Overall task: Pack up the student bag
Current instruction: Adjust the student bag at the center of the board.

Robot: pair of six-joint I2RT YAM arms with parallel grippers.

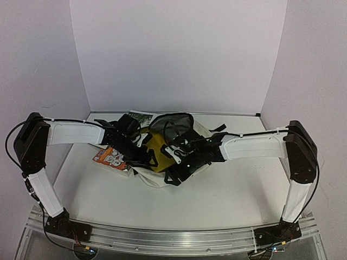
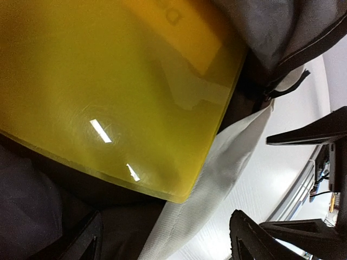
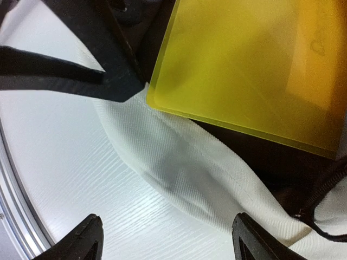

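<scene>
The student bag [image 1: 153, 179], cream fabric with a dark lining, lies open in the middle of the table. A glossy yellow plastic folder rests in its mouth, one corner over the cream rim [image 2: 227, 157]. My left gripper [image 1: 136, 147] hovers open at the folder's left side. In the left wrist view the gripper [image 2: 165, 241] holds nothing, with the yellow folder [image 2: 119, 92] above its fingertips. My right gripper [image 1: 181, 158] stands open on the folder's right. In the right wrist view the gripper [image 3: 165, 238] is empty over the bag's cream edge [image 3: 184, 168] and the yellow folder [image 3: 244, 70].
An orange picture book [image 1: 111, 157] lies on the white table [image 1: 227, 189] left of the bag, partly under my left arm. A green and white book [image 1: 140, 115] lies behind the bag. The left gripper's black finger [image 3: 65, 70] reaches close to the yellow folder's corner.
</scene>
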